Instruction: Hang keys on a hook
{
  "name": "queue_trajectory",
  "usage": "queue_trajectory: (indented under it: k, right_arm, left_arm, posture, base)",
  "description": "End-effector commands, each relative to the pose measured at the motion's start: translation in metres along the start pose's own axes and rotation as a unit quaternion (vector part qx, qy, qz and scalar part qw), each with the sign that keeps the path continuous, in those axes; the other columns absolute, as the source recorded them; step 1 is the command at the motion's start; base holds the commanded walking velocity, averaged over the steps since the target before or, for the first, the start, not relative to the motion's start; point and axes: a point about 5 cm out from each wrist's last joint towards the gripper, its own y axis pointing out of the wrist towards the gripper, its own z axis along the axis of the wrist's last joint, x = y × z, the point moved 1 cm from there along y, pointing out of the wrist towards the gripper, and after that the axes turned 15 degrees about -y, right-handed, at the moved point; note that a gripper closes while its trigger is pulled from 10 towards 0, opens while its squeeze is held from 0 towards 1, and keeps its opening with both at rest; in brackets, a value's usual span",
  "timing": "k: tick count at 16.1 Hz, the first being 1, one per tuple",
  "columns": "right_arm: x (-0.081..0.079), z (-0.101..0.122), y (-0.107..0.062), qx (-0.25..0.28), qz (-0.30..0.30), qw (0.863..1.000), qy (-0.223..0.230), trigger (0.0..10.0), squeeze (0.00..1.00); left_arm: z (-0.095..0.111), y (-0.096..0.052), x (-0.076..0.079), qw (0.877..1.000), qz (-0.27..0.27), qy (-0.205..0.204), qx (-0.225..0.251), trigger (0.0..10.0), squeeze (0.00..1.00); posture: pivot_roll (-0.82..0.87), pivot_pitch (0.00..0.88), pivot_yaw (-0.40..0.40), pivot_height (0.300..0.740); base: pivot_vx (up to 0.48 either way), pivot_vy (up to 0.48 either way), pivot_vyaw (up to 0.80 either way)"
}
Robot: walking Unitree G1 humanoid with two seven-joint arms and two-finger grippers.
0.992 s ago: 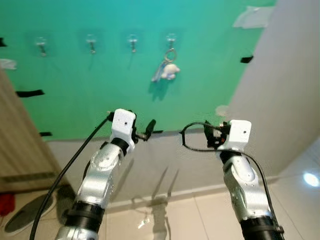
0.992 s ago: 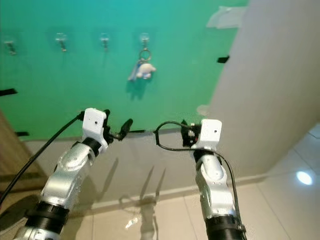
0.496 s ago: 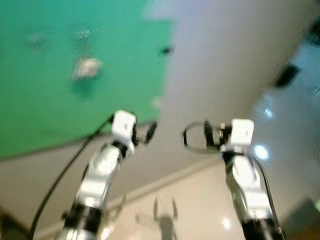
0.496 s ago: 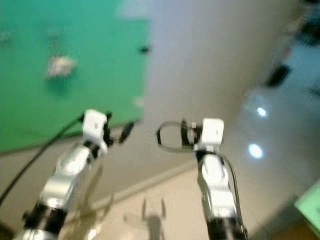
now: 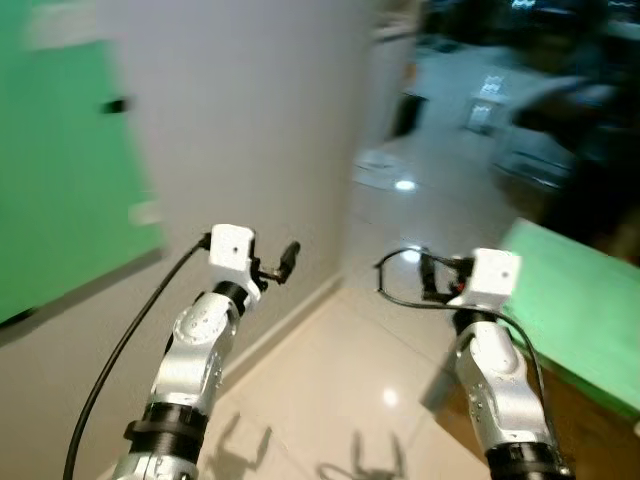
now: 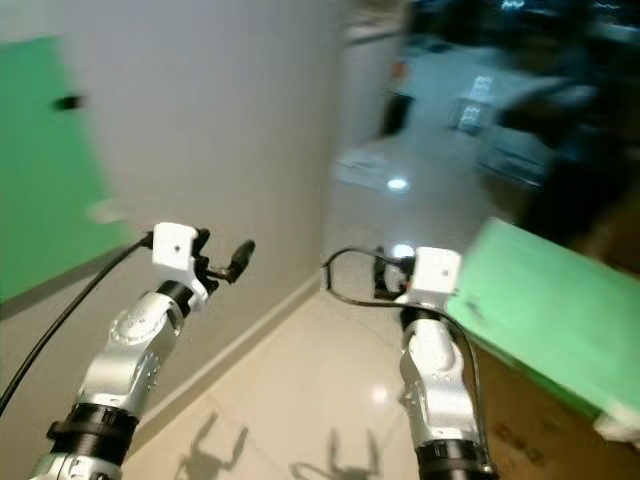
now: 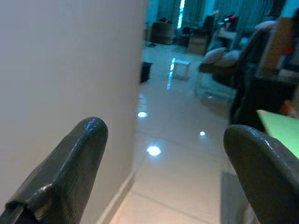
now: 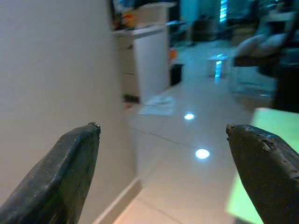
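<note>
Both arms are raised in front of me at chest height. My left gripper [image 5: 286,260] is open beside the grey wall, and in the left wrist view its two black fingers [image 7: 80,156] stand wide apart with nothing between them. My right gripper [image 8: 163,133] is also open and empty. Its white wrist block [image 5: 487,277] hangs over the glossy floor. An edge of the green wall panel [image 5: 55,180] shows at the far left. The picture is blurred.
A grey wall [image 5: 240,120] runs ahead on the left with a skirting along shiny tiled floor [image 5: 340,380]. A green-topped table [image 5: 580,295] stands close on the right. Dark furniture and a white cabinet [image 8: 149,56] lie farther back in the room.
The whole view has swung to the right, so the camera has turned. The green wall with its hooks and hanging keys has slid off to the left. Both arms keep the same pose.
</note>
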Motion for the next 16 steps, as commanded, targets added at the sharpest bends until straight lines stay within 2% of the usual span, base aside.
queue_trajectory:
  k: [1, 4, 5, 7, 10, 16]
  right_arm:
    - [0.005, 0.005, 0.002, 0.006, -0.007, 1.0, -0.001, 10.0, 1.0]
    - [0.006, 0.003, 0.0, 0.004, -0.005, 1.0, -0.014, 10.0, 1.0]
    - [0.004, 0.003, -0.001, 0.007, 0.002, 1.0, -0.016, 10.0, 1.0]
    - [-0.001, 0.004, -0.003, 0.011, 0.009, 1.0, -0.023, 10.0, 1.0]
    - [0.002, 0.0, -0.001, -0.002, -0.001, 0.999, -0.046, 10.0, 1.0]
    - [0.006, -0.005, -0.005, -0.013, -0.002, 0.999, -0.049, 10.0, 1.0]
  left_arm:
    - [0.001, 0.004, 0.007, 1.0, -0.012, 0.004, -0.002, 10.0, 0.0]
    - [-0.001, 0.003, 0.01, 1.0, -0.02, 0.018, -0.002, 10.0, 0.0]
    - [0.0, 0.003, 0.009, 1.0, -0.02, 0.023, 0.0, 10.0, 0.0]
    - [-0.002, 0.002, 0.012, 0.999, -0.03, 0.026, -0.001, 10.0, 0.0]
    - [-0.003, 0.003, 0.016, 0.998, -0.044, 0.039, -0.003, 10.0, 0.0]
    - [-0.003, 0.004, 0.018, 0.998, -0.053, 0.044, -0.007, 10.0, 0.0]
  posture:
    - [-0.05, 0.0, -0.019, 0.74]
    - [-0.06, 0.0, -0.018, 0.74]
    - [-0.06, 0.0, -0.015, 0.74]
    - [-0.07, 0.0, -0.011, 0.74]
    - [-0.07, 0.0, -0.005, 0.74]
    - [-0.08, 0.0, -0.002, 0.74]
  base:
    - [0.0, 0.0, -0.77]
    - [0.0, 0.0, -0.76]
    - [0.458, 0.0, -0.78]
    - [0.458, 0.0, 0.0]
    - [0.458, 0.0, 0.0]
    - [0.458, 0.0, -0.69]
